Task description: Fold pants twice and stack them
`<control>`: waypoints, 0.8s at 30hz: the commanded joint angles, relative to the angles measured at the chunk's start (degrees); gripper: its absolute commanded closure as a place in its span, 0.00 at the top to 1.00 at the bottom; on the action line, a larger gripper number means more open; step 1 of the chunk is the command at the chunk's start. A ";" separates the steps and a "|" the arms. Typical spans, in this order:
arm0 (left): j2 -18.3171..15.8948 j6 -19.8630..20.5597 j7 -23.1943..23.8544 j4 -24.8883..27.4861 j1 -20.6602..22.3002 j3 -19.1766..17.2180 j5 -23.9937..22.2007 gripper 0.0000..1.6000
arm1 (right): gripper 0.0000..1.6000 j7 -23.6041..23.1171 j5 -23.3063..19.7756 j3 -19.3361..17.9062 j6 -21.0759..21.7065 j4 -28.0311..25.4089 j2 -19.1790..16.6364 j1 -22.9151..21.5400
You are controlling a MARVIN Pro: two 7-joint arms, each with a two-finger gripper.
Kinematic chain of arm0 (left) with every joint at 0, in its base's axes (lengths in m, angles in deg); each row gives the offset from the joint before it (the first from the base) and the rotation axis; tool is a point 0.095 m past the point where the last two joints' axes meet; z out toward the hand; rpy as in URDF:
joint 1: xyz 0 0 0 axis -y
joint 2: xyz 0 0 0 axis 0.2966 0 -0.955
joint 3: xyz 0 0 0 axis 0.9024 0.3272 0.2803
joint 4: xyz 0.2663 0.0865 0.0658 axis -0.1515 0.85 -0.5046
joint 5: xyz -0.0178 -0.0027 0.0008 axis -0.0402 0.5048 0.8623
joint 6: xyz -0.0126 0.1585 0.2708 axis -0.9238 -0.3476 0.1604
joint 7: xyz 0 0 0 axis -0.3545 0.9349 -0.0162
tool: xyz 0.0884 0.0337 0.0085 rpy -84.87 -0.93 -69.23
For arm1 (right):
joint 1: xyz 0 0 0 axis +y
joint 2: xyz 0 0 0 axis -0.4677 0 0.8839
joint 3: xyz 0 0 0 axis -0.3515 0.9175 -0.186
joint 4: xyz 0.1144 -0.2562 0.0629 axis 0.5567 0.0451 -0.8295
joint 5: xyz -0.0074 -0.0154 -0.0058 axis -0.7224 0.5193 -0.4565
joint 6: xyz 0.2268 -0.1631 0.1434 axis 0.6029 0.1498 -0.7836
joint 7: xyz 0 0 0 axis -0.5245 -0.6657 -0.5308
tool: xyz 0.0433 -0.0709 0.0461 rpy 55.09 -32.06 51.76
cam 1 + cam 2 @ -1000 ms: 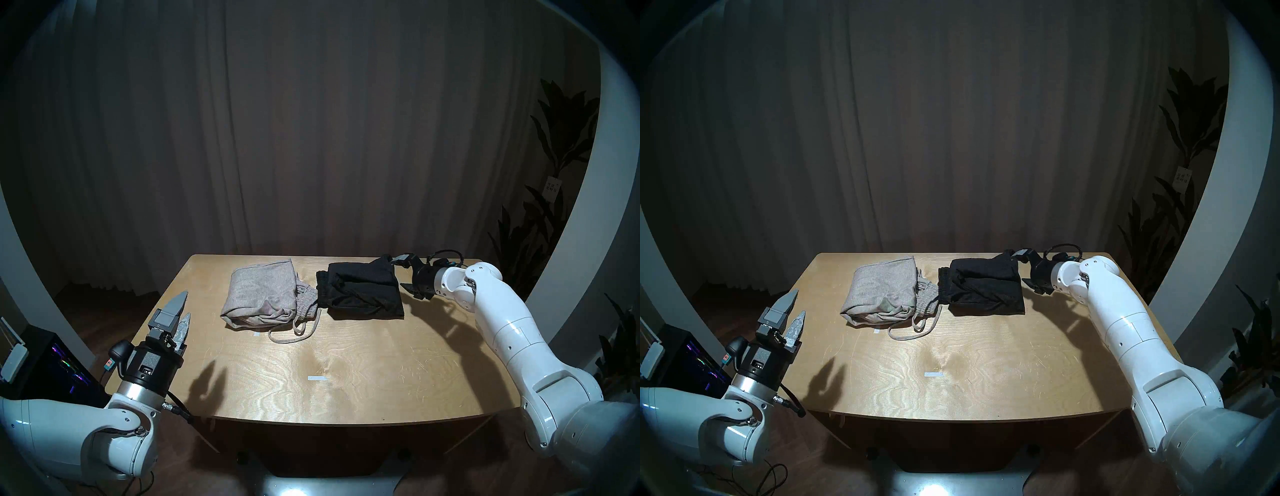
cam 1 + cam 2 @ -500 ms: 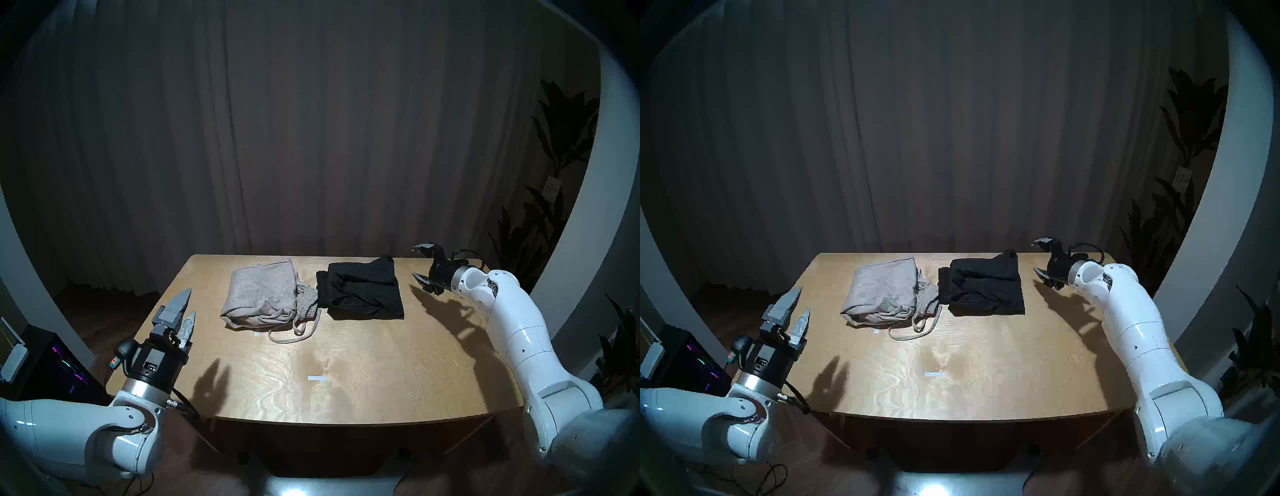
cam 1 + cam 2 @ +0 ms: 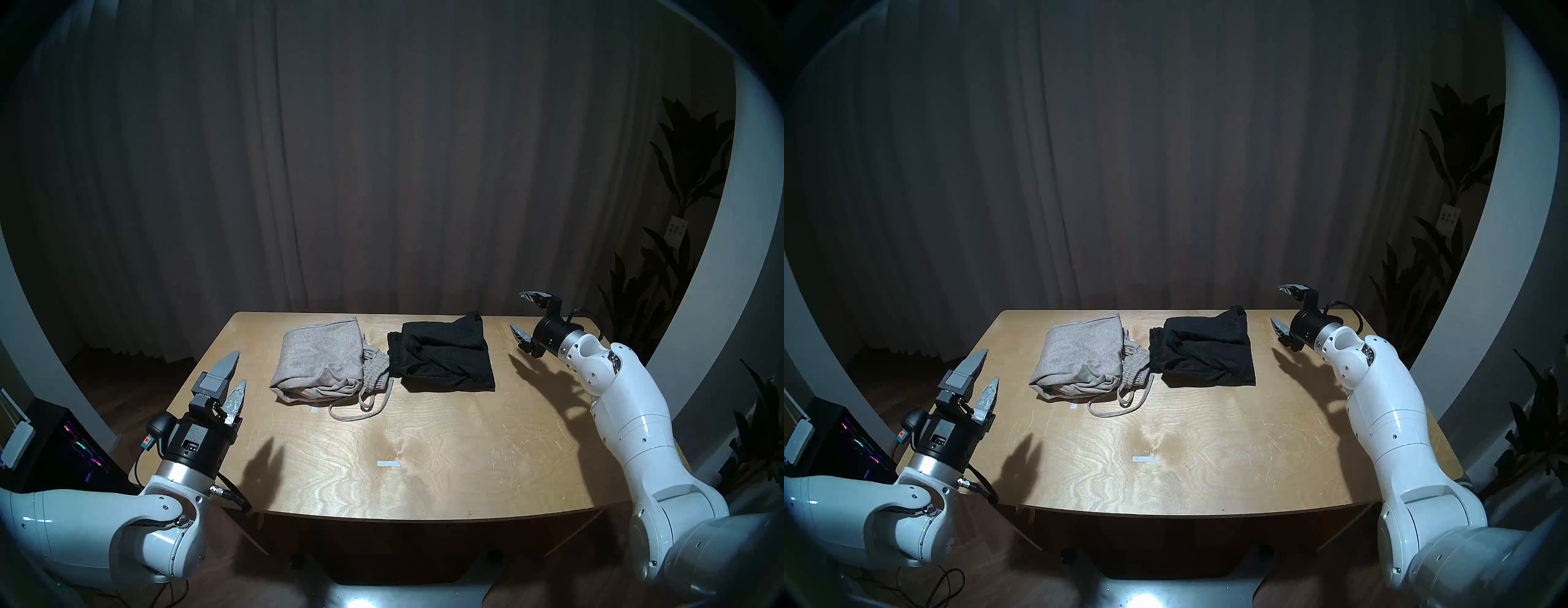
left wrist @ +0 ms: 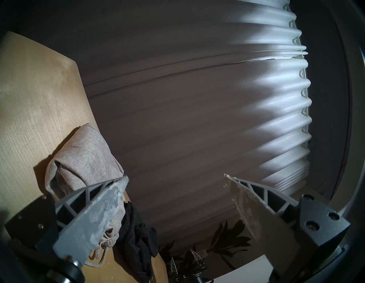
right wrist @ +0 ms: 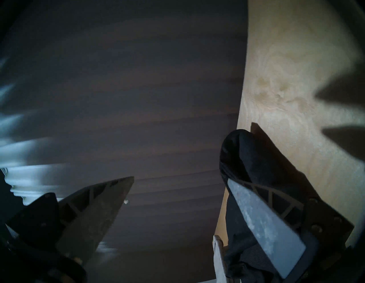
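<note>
Wooden table (image 3: 424, 446), two folded pants (image 3: 322, 361)

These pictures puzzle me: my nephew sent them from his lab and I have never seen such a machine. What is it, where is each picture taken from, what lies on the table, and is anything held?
It is a robot with two white arms, each ending in a two-fingered pincer. The two wide pictures come from cameras on its head, looking down on a wooden table. The other two come from a camera on each wrist, so the pincer's own fingers show at the bottom corners.

On the table lie folded grey pants with a loose pale cord, and to their right folded black pants, side by side, not stacked.

Nothing is held. The left pincer hangs open near the table's left edge; the right pincer stands open beside the black pants, clear of them.
</note>
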 commanded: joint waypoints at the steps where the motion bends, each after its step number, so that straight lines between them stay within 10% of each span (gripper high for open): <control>1: 0.72 0.52 -0.73 -0.48 1.16 -0.61 0.48 1.00 | 1.00 -0.62 -5.15 -1.79 -0.64 -3.24 5.05 3.11; 16: 2.25 2.42 -4.05 -2.57 2.10 -0.52 1.73 1.00 | 1.00 -0.81 -14.61 -5.59 -4.85 -12.63 11.63 9.96; 24: 3.13 3.54 -5.94 -3.69 2.87 -0.53 2.86 1.00 | 1.00 0.07 -12.89 -6.59 -9.48 -18.91 10.83 12.69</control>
